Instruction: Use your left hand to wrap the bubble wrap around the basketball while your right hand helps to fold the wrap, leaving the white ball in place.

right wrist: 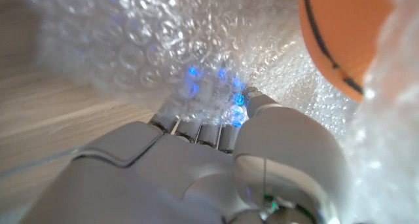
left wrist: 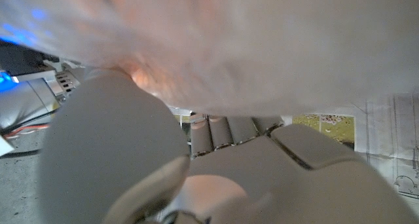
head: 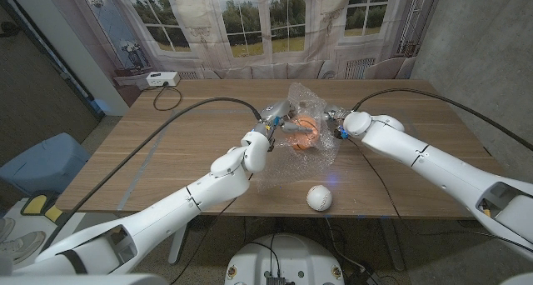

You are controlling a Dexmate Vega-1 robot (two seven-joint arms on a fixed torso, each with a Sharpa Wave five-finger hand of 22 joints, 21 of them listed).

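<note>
A small orange basketball [head: 303, 133] was swathed in clear, crinkled bubble wrap [head: 310, 102] mid-table. The wrap was between the left hand [head: 279, 122] and right hand [head: 335, 122], though finger closure could not be told. A white ball [head: 319, 198] was seen near the table's [head: 166, 152] front edge.

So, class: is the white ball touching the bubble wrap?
Apart. In the head view the white ball sits alone near the table's front edge, with bare wood showing between it and the bubble wrap bundled around the basketball.

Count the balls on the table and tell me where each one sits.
2. The basketball sits mid-table inside the bubble wrap, between the two hands. The white ball lies bare near the front edge. The wrap could hide something smaller.
</note>
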